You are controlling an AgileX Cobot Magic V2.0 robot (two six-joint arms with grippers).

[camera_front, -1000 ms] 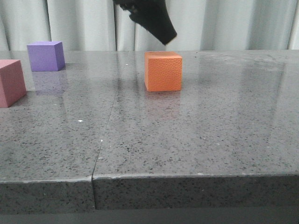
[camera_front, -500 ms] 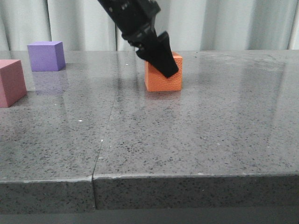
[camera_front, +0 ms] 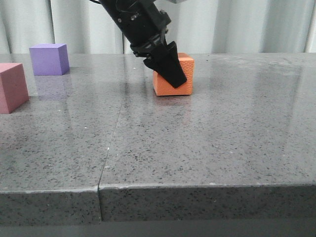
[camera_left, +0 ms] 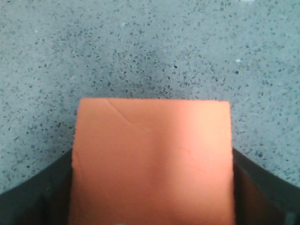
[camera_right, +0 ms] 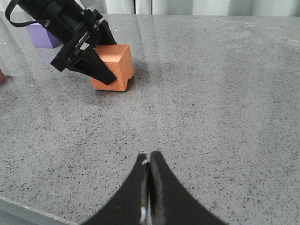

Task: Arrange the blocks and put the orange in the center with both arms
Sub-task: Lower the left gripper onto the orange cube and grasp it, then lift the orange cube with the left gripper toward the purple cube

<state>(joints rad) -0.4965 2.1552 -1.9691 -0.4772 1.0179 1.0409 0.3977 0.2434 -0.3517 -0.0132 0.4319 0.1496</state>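
Observation:
The orange cube [camera_front: 186,69] sits mid-table, slightly tipped, with my left gripper [camera_front: 176,80] come down over it at a slant. In the left wrist view the orange cube [camera_left: 152,154] fills the whole gap and both dark fingers [camera_left: 33,197] press its sides, so the left gripper [camera_left: 151,192] is shut on it. The purple cube [camera_front: 48,59] stands at the far left back, the dusty pink cube [camera_front: 12,88] at the left edge nearer me. My right gripper [camera_right: 149,161] hovers shut and empty over bare table, well short of the orange cube [camera_right: 119,63].
The grey speckled table [camera_front: 222,138] has a seam [camera_front: 111,143] running from the front edge [camera_front: 197,186] toward the back. A pale curtain [camera_front: 247,24] hangs behind the table. The purple cube [camera_right: 40,36] shows behind the left arm in the right wrist view.
The left gripper came down from above the orange cube and now straddles and grips it. The cube has tipped slightly. The purple and pink cubes have not moved.

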